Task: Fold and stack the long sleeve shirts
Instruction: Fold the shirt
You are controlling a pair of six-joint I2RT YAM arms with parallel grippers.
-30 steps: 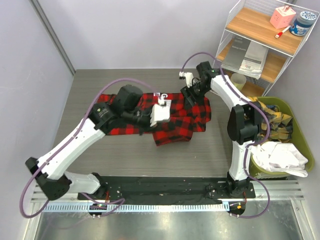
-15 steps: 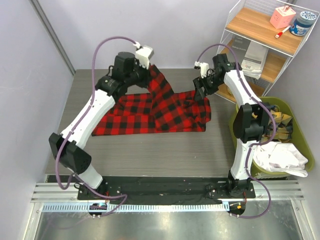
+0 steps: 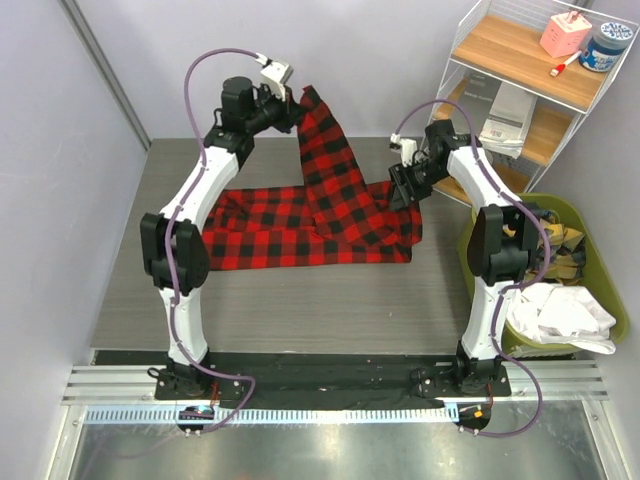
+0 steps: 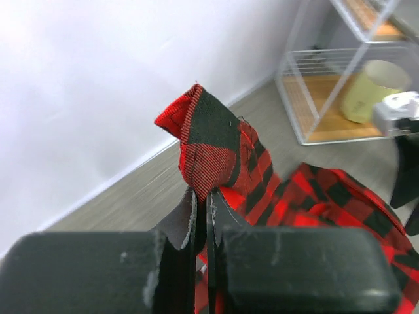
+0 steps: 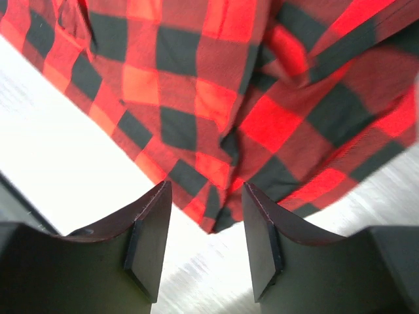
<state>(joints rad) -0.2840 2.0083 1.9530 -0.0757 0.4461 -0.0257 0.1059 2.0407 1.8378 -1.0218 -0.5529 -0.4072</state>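
Note:
A red-and-black check flannel shirt (image 3: 300, 225) lies spread across the middle of the table. My left gripper (image 3: 296, 103) is shut on one cloth end and holds it high at the back, so a strip of shirt hangs down to the rest. In the left wrist view the pinched cloth (image 4: 208, 140) stands up between the closed jaws of the left gripper (image 4: 201, 196). My right gripper (image 3: 398, 192) is open just above the shirt's back right edge. In the right wrist view the right gripper (image 5: 204, 219) frames a corner of the shirt (image 5: 216, 118).
A green bin (image 3: 600, 290) holding more clothes stands off the table's right edge. A white wire shelf (image 3: 520, 80) with boxes and a cup stands at the back right. The pale grey wall runs behind the table.
My left gripper has carried the shirt end from the table's middle to the back, unfolding the shirt. My right gripper has shifted a little right and stays over the right edge.

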